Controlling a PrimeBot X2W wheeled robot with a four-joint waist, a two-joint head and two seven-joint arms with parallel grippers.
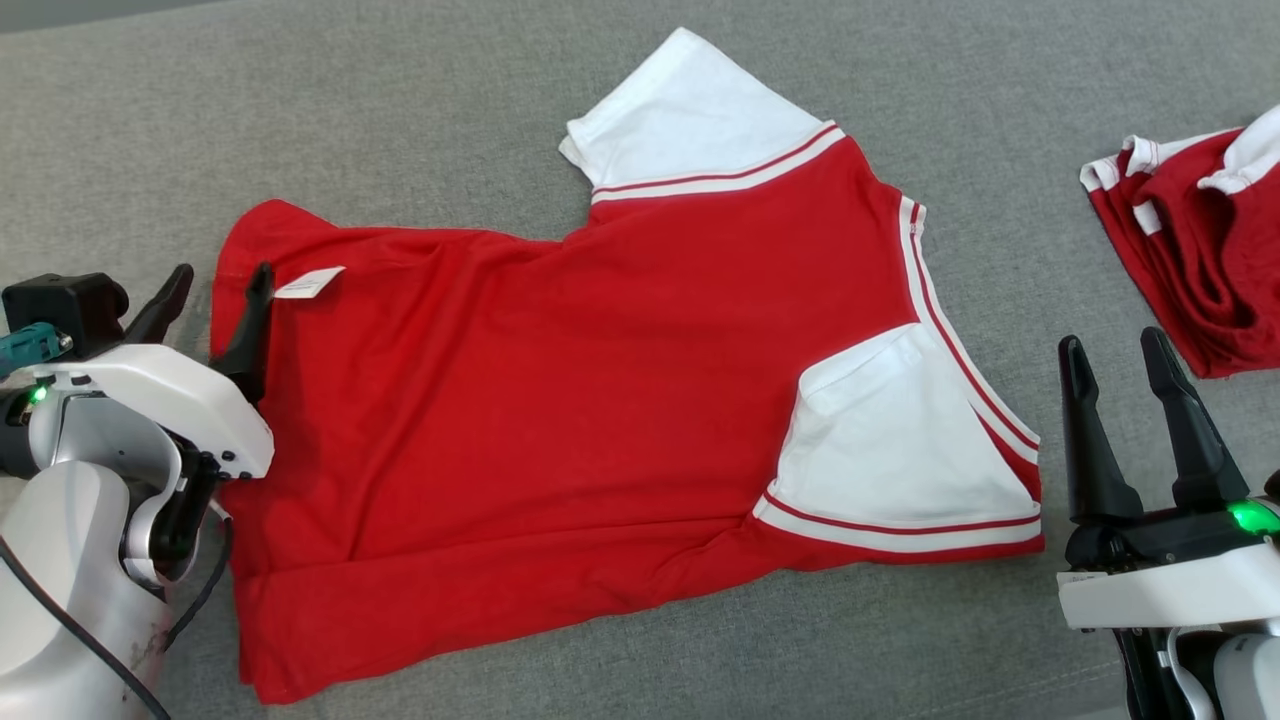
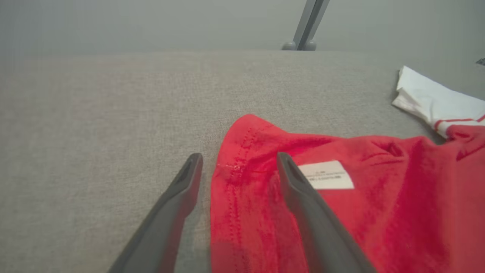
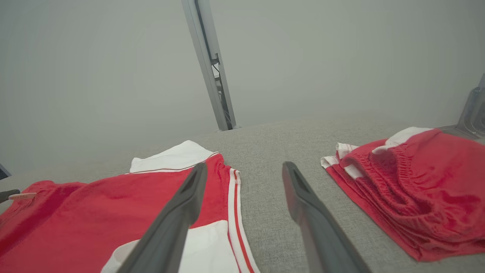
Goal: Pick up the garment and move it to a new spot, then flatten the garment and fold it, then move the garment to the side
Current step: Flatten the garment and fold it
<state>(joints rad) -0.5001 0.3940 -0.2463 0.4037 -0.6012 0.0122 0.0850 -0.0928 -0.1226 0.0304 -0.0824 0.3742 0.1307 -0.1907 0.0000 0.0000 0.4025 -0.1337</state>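
The limp, light garment [image 1: 560, 400] is likely best pinched at its nine-o'clock hem, where the left claw [image 1: 222, 272] stands parted; the right claw [image 1: 1111, 340] gapes too.

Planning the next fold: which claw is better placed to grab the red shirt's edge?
Left, probably. The left claw, open, straddles the red shirt at its hem beside the white label. The right claw, also open, hangs over bare grey surface beside the shirt.

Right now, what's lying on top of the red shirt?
A white label lies on the red shirt near its hem, and one white sleeve is folded over onto the body. The open left gripper straddles the hem; contact is unclear. Whatever is beneath the shirt is covered.
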